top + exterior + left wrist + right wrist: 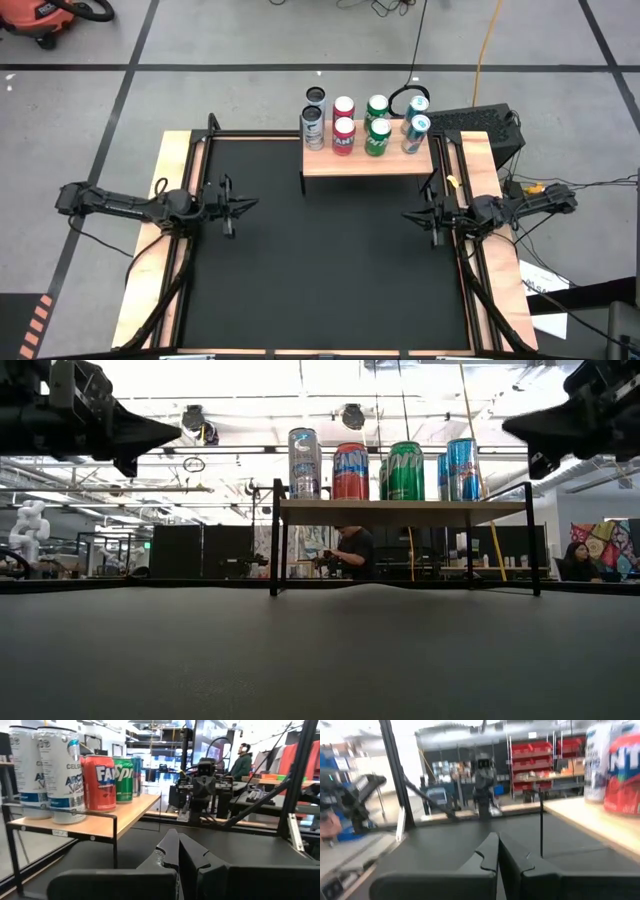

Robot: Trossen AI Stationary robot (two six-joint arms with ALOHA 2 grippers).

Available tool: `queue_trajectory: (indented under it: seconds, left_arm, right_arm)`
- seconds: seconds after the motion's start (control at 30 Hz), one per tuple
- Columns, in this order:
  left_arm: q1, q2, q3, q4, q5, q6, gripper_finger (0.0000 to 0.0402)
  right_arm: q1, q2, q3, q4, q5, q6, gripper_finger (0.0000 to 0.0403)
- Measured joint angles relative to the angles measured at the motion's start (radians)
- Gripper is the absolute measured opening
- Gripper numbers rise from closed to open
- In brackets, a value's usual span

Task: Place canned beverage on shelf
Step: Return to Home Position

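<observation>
Left gripper [178, 835] faces shelf [127, 812] holding Celsius [62, 775], Fanta [99, 782], Sprite [123, 777].

Both arms dark/blk, slim jointed segs w/ bulkier round joints. Left arm [120, 205] at left of high view, right arm [520, 205] at right. Left hand [250, 204] & right hand [408, 214] are two-finger, tapering to a pointed tip. In low view they read as blk wedges in upper corners. Wrist views: fingers [170, 847] matte dk grey, angular, w/ a stepped notch on inner edge above wide flat base blocks.
</observation>
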Motion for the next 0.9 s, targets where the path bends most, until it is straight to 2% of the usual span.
queue_trajectory:
  seconds: [0.17,0.33,0.63,0.9]
  left_arm:
    - [0.000,-0.005,0.000,0.024,-0.015,0.007,0.0000]
    - [0.000,-0.115,0.000,0.008,0.036,0.034,0.0000]
    - [0.000,-0.414,0.003,-0.342,0.073,-0.001,0.0000]
    - [0.000,-0.430,0.001,-0.491,0.041,-0.054,0.0000]
  right_arm:
    - [0.000,0.018,-0.001,-0.018,-0.002,0.007,0.0000]
    - [0.000,0.025,-0.002,-0.020,-0.002,0.016,0.0000]
    - [0.000,0.025,-0.003,-0.025,-0.002,0.024,0.0000]
    - [0.000,0.031,-0.004,-0.043,0.000,0.019,0.0000]
